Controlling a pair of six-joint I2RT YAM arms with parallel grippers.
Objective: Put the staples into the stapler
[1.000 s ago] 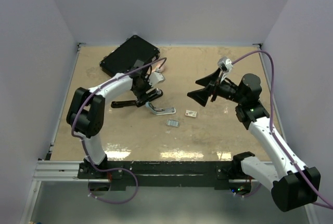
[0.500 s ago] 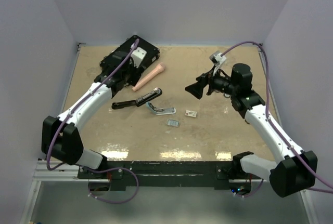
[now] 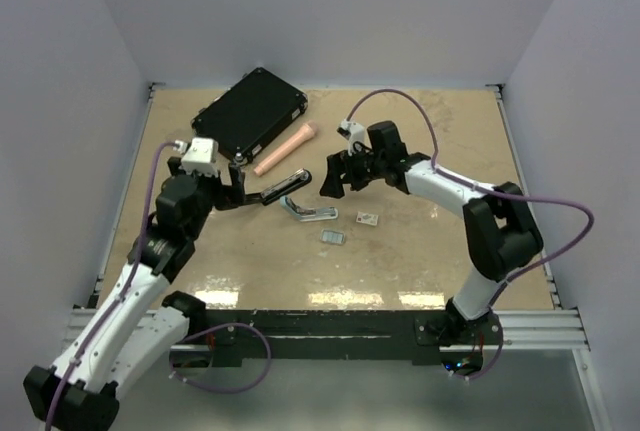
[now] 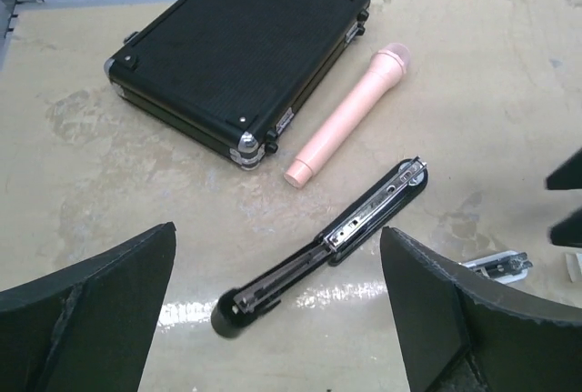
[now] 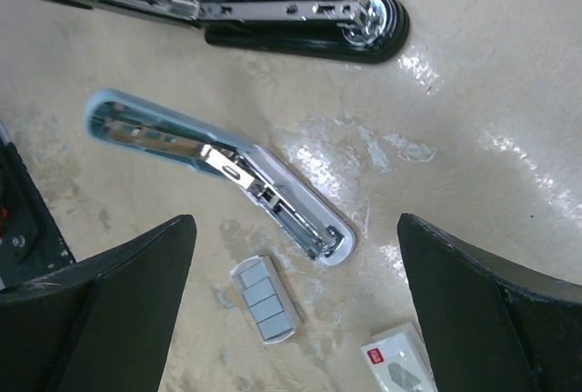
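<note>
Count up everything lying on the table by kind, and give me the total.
Staplers: 2, the long black stapler and the pale blue stapler, both lying open
Black hard case: 1
Pink microphone: 1
Grey ribbed block of staples: 1
Small white packet with a red label: 1
Total: 6

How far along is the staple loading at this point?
Done: the black stapler and the pale blue stapler lie opened. In hand: nothing; the left tool and right tool are open and empty. Left: the staples lie on the table, not yet loaded.
</note>
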